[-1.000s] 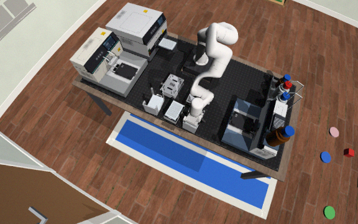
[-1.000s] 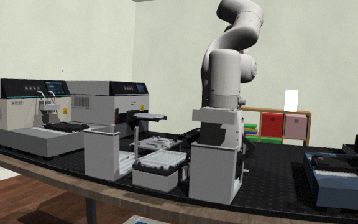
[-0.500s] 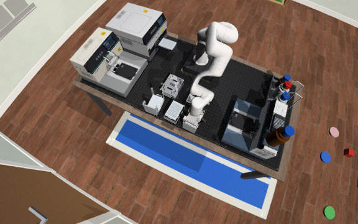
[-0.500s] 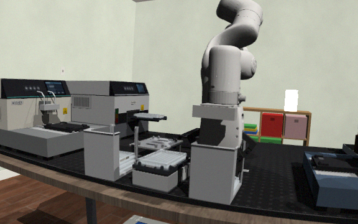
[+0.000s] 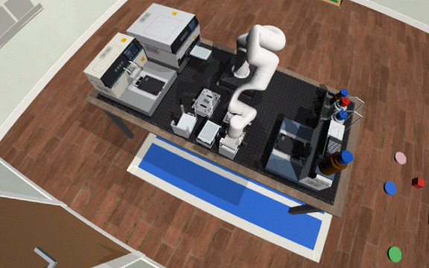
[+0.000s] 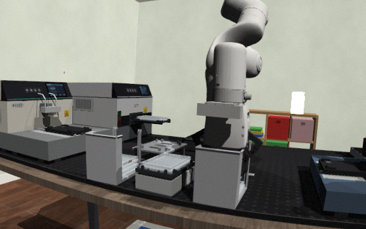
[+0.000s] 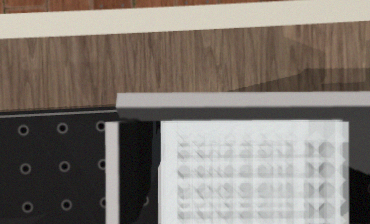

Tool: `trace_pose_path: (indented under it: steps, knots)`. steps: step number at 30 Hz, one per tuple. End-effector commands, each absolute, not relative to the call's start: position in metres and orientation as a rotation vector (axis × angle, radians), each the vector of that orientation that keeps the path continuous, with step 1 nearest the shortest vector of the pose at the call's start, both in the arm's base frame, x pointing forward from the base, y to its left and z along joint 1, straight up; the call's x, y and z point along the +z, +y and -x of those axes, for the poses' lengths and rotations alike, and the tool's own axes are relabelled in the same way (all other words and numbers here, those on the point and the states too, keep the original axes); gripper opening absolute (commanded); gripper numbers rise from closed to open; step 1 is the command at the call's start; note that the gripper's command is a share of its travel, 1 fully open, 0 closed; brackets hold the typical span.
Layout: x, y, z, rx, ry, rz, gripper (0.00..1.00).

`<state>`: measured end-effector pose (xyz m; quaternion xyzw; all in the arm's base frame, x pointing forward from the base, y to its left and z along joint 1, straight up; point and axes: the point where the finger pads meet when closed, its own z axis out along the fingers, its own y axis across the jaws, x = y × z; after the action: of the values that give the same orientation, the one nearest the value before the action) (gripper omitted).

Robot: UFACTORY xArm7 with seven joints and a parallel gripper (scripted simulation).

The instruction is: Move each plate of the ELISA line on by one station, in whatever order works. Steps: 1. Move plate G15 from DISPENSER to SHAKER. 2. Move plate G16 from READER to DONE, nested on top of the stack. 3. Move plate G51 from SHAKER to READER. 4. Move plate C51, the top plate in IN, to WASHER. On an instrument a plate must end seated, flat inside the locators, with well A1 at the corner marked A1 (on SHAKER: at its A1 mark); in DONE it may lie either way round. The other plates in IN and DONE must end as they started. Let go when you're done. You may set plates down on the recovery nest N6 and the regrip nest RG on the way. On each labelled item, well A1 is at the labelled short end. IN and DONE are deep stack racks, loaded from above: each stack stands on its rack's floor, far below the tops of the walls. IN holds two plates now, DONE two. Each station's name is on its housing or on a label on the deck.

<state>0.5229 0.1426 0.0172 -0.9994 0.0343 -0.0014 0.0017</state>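
My gripper (image 6: pixel 222 140) reaches straight down into a tall white stack rack (image 6: pixel 218 176) at the table's front edge, also seen from above (image 5: pixel 231 147). Its fingers are hidden inside the rack walls. The wrist view shows a white well plate (image 7: pixel 253 172) just below the camera, inside the rack's front wall (image 7: pixel 246 100); the gripper is shut on this plate. I cannot read its label or the rack's name. Another white plate (image 5: pixel 209 131) sits on a small station left of the rack. A further plate (image 5: pixel 200 52) lies on the far instrument's tray. The washer nest (image 5: pixel 150 84) is dark and bare.
A second white rack (image 5: pixel 184 124) stands left of the small station. A raised nest (image 5: pixel 206 101) is behind it. A blue instrument (image 5: pixel 294 149) with bottles (image 5: pixel 339 160) is at the right. The table's front edge is close to the rack.
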Motion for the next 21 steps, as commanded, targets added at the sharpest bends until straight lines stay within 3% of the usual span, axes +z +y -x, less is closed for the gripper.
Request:
trace_pose_path:
  steps: [1,21]
  knots:
    - [0.023,0.143,-0.525,-0.012,0.108,3.135,0.0]
    - [0.035,0.143,-0.525,-0.012,0.108,3.135,0.0]
